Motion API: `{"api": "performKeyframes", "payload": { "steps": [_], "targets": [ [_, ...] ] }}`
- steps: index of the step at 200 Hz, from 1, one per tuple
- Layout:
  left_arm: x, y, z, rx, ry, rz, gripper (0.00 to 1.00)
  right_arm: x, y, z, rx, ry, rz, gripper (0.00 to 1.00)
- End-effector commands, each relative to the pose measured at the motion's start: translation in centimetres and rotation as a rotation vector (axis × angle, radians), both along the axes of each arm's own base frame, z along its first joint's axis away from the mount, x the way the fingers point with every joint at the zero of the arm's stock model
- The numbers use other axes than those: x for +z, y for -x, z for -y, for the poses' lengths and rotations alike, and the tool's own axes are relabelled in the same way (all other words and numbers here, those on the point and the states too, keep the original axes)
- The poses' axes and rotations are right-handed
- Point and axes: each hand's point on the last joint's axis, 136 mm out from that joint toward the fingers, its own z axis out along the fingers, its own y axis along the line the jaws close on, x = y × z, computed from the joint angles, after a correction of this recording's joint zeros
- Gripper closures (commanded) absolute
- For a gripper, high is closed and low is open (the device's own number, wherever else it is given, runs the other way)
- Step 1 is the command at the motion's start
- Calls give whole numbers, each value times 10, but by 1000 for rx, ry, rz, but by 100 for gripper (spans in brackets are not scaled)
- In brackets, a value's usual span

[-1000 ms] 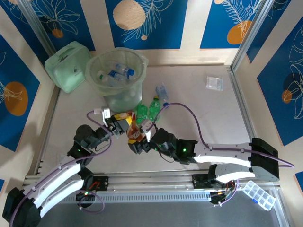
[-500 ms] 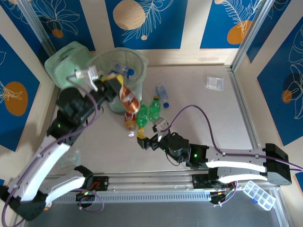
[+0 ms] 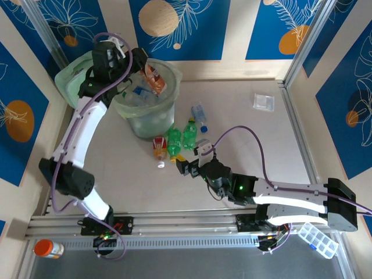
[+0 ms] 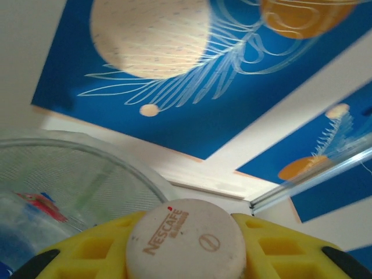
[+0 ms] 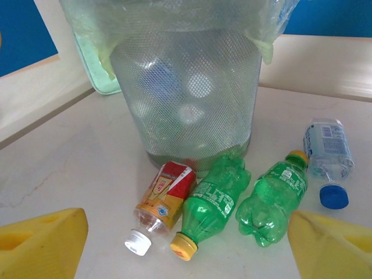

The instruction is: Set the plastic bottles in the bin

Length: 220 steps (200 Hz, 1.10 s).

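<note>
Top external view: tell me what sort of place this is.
Probably a robot-lab test cell, not a home: a table boxed in by aluminium framing and printed blue panels, two arms bolted to a rail, and the left end effector holding a bottle over a bin.

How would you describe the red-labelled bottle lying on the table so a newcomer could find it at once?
Start at the tall pale-green bin. In the row of bottles lying at its foot, the red-labelled bottle is leftmost in the right wrist view. It alone has a white cap, unlike its green neighbour with a yellow cap.
</note>
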Motion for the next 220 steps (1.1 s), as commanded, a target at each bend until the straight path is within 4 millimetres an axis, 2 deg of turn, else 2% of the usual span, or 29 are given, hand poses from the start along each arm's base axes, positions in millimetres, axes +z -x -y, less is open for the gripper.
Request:
{"api": "performKeyframes", "payload": {
  "steps": [1, 23, 48, 86, 112, 136, 156, 191, 220],
  "targets": [
    [-7, -27, 1, -49, 123, -46, 93, 15, -5, 5, -37, -52, 10, 10],
    [-37, -54, 12, -88, 159, -115, 93, 12, -5, -1, -23, -34, 6, 11],
    [-64, -75, 22, -113, 173, -172, 92, 8, -6, -4, -22, -12, 4, 11],
    [-90, -90, 27, -131, 113, -205, 87, 9, -6, -4, -21, -10, 5, 11],
    [-119, -97, 31, -140, 89, -257, 77, 5, -8, -4, -28, 2, 0, 11],
    [-142, -101, 33, -145, 71, -301, 72, 3, -11, -4, -38, 14, -7, 11],
    [-142, -101, 37, -173, 73, -289, 72, 2, -13, -4, -42, 19, -15, 11],
    [-105, -94, 42, -227, 53, -218, 73, -3, -14, -7, -34, 27, -33, 11],
    [-91, -85, 35, -226, -40, -220, 70, -5, -14, -9, -33, 38, -40, 11]
  ]
}}
